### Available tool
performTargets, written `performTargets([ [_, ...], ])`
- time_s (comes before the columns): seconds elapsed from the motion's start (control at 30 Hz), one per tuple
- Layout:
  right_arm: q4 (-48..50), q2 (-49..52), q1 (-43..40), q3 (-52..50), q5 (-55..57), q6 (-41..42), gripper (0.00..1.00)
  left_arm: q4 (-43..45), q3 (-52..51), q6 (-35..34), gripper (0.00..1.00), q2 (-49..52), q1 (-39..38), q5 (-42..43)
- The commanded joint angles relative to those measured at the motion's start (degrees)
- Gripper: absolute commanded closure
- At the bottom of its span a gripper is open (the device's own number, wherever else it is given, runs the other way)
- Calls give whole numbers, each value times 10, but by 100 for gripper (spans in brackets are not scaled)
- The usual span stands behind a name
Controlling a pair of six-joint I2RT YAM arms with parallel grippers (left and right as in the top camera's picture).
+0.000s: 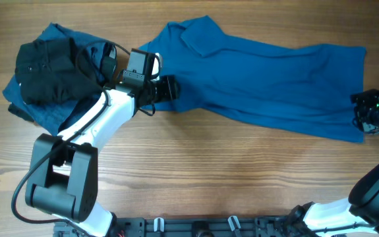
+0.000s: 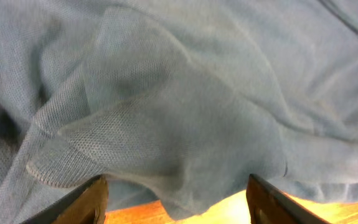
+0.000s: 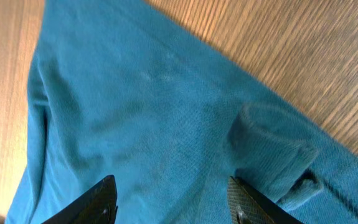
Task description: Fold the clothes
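Note:
A large medium-blue polo shirt [image 1: 268, 79] lies spread across the table, collar [image 1: 199, 36] at the upper left, hem at the right. My left gripper [image 1: 168, 87] is open at the shirt's left sleeve edge; in the left wrist view its fingers [image 2: 177, 202] straddle a hanging fold of blue fabric [image 2: 185, 124] above the wood. My right gripper [image 1: 362, 113] is open at the shirt's right hem; in the right wrist view its fingers [image 3: 172, 199] hover over the blue fabric [image 3: 141, 106], beside a small rolled fold [image 3: 272, 149]. A black garment [image 1: 47, 62] lies on darker blue clothes [image 1: 51, 108] at far left.
The wooden table [image 1: 209, 171] shows bare wood in front of the shirt. The pile of clothes sits close behind my left arm [image 1: 97, 118]. A black rail [image 1: 196, 227] runs along the front edge.

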Motion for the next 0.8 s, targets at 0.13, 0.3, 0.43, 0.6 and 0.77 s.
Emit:
performTargets([
  [0.13, -4, 6, 3, 5, -129, -77, 44, -19, 30, -12, 25, -9, 28, 36],
  [0.3, 3, -8, 3, 5, -211, -102, 44, -45, 45, 6, 20, -30, 45, 36],
  [0.43, 44, -58, 6, 5, -336, -130, 44, -91, 106, 6, 20, -51, 56, 56],
  [0.6, 38, -113, 70, 25, -330, -136, 40, -200, 263, 36, 17, -35, 56, 61],
  [0.77, -45, -98, 133, 115, -247, -161, 39, -197, 358, 39, 18, 20, 59, 62],
])
